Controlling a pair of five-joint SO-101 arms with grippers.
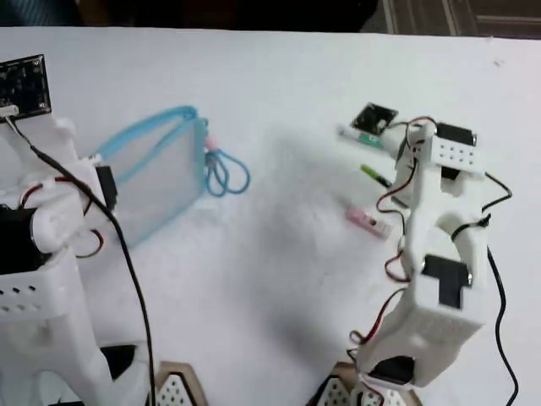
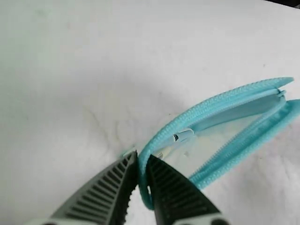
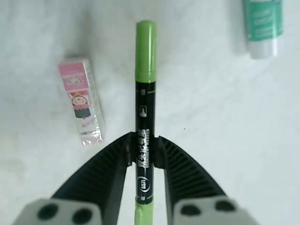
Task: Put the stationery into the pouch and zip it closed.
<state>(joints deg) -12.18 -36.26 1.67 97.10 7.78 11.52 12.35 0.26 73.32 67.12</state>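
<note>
**Both grippers clamped — pouch edge and marker**

In the left wrist view the left gripper [image 2: 140, 161] is pinched together on the teal zip edge of the pouch [image 2: 225, 112], whose mouth gapes open. The high view adds that the pouch is held up on edge, its cord loop [image 1: 226, 173] trailing. In the right wrist view the right gripper [image 3: 144, 140] is clamped on a green marker [image 3: 145, 84], with a pink eraser [image 3: 80, 101] beside it and a glue stick [image 3: 264, 26] farther off — small shapes in the high view, well apart from the pouch.

White table [image 1: 279, 68]; dark room [image 1: 211, 13] behind
</note>
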